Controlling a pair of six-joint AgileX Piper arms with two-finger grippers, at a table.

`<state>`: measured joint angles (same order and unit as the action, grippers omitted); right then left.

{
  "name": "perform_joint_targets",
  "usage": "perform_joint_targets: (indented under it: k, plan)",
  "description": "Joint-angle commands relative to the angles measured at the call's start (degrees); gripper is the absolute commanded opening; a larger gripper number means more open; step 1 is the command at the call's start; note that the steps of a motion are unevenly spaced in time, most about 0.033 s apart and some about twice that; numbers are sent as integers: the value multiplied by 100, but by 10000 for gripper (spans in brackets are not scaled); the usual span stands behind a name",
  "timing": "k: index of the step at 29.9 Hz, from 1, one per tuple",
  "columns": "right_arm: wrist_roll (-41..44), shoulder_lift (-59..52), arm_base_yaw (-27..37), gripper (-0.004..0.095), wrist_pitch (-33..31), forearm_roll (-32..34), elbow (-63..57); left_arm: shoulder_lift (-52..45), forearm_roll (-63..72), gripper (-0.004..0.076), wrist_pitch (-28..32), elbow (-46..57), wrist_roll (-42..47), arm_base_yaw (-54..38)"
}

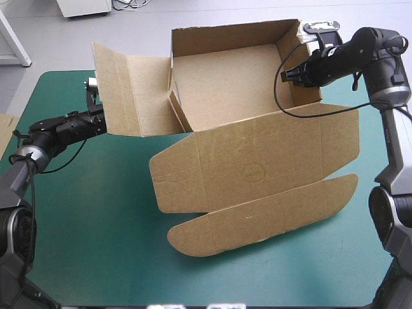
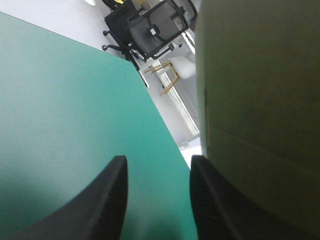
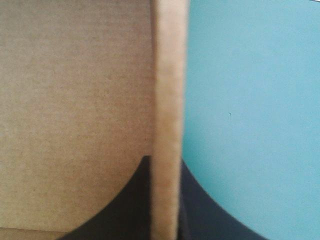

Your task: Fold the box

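Nearest us, the box [image 1: 251,161] lies on the tabletop [image 1: 96,244] with its lid flat and a rounded tuck flap [image 1: 257,215] at the near end. Beyond the lid, the tray part has its walls raised.

Our left hand [image 2: 159,165] is spread fairly wide and holds nothing. Only teal-green cover shows between its 2 black fingers. The box's loose side panel [image 1: 132,96] stands upright close against 1 finger, outside the gap, and we cannot tell whether it touches.

Our right hand [image 3: 166,167] is pinched narrow on the tray's right wall. The wall's edge runs between its 2 fingers, with the tray's inside on 1 side of the hand and bare cover on the other.

Outward of the left hand, an edge of more board [image 1: 5,132] shows at the tabletop's left edge.
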<state>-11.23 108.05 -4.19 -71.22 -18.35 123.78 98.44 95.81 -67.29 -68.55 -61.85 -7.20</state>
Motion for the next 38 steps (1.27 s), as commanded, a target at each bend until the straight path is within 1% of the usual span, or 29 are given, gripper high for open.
perform_joint_targets:
  k: [1, 9, 20, 30, 38]
  plan:
    - [96, -240, 52, 1, -29, -79, 158, -322, 901, 293, -729, -346, 185, 167]
    - [122, -238, 52, 1, -29, 126, 158, -326, 901, 293, -729, -858, 632, 278]
    - [183, -238, 52, 1, -29, 184, 158, -326, 901, 294, -720, -1302, 827, 552]
    - [183, -238, 52, 1, -29, 239, 158, -326, 901, 357, -720, -1360, 1080, 566]
    - [210, -238, 52, 1, -14, 314, 158, -383, 901, 358, -720, -1738, 1226, 795]
